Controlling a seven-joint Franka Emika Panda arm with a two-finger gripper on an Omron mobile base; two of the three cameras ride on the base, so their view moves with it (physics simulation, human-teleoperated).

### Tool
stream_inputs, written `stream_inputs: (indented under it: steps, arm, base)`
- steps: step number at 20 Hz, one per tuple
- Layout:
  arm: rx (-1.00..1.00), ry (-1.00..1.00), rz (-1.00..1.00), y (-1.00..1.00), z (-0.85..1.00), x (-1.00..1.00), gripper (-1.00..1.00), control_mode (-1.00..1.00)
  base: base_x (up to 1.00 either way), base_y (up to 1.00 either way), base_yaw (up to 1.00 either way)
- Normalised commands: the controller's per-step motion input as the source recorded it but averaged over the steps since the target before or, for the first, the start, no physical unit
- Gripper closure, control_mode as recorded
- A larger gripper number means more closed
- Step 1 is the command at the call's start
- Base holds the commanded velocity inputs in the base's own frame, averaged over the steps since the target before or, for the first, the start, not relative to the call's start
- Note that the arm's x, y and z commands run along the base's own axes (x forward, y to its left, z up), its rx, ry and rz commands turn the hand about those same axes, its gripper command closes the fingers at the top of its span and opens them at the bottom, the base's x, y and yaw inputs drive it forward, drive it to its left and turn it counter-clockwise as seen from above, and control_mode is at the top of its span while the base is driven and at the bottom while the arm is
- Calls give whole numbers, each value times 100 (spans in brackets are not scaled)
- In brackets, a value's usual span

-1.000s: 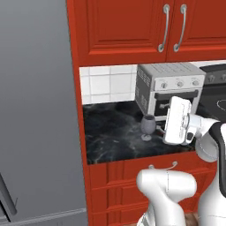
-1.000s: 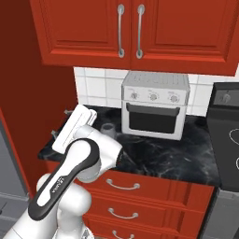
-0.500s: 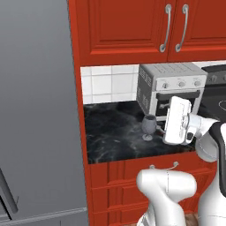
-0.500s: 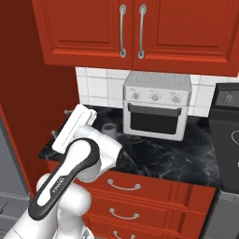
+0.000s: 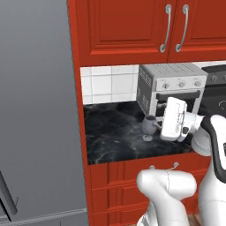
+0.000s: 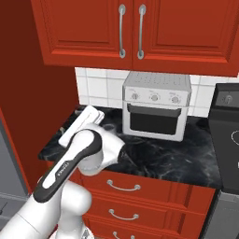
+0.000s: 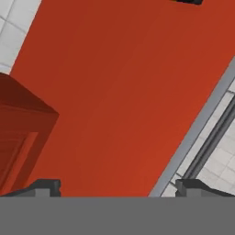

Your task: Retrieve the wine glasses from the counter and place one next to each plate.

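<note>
red cabinets frame the black marble counter (image 5: 114, 137), where a wine glass (image 5: 148, 126) stands upright just in front of the toaster oven (image 5: 170, 86). beside that glass the gripper (image 7: 117, 186) hangs released, jaws wide, grasping nothing.

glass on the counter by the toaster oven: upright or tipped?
Upright. The wine glass stands on its foot on the counter, bowl above stem, in front of the toaster oven.
</note>
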Motion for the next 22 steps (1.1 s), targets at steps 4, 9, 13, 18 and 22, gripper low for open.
stream_inputs:
  steps: [4, 9, 13, 18, 22]
  arm:
    - [0, 24, 0, -57, -7, 11, -100, -100]
    - [0, 19, 0, -45, -3, 0, -100, -100]
    - [0, 21, 0, -34, -5, 0, -100, -100]
    - [0, 20, 0, -30, -7, -2, -100, -100]
    - [0, 29, 0, -24, -9, 0, -100, -100]
  base:
    - [0, 0, 0]
    - [0, 0, 0]
    - [0, 0, 0]
    - [0, 0, 0]
    - [0, 0, 0]
